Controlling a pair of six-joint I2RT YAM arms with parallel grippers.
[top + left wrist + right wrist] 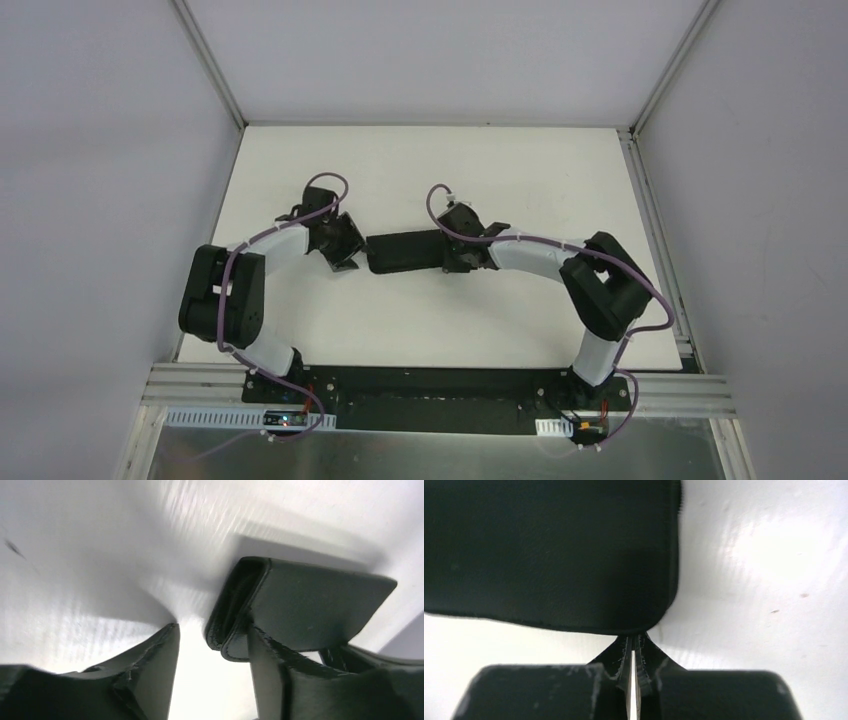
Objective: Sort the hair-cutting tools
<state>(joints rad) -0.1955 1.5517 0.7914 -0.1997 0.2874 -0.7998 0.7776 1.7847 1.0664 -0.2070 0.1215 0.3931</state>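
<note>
No hair-cutting tools show in any view. A flat black zip case (pixel 405 250) lies mid-table between both grippers. My left gripper (pixel 345 262) is at the case's left end, open. In the left wrist view, bare table shows between the left gripper's (pixel 207 640) fingers, and the case's end (pixel 300 605) sits over the right finger (pixel 265 670). My right gripper (pixel 455 262) is at the case's right end. Seen from the right wrist, the gripper (pixel 631 639) is shut, its tips against the edge of the case (pixel 549 550). Whether they pinch anything is hidden.
The white table (pixel 430 170) is boxed in by pale walls on the left, right and far sides. A metal rail (pixel 440 395) carrying both arm bases runs along the near edge.
</note>
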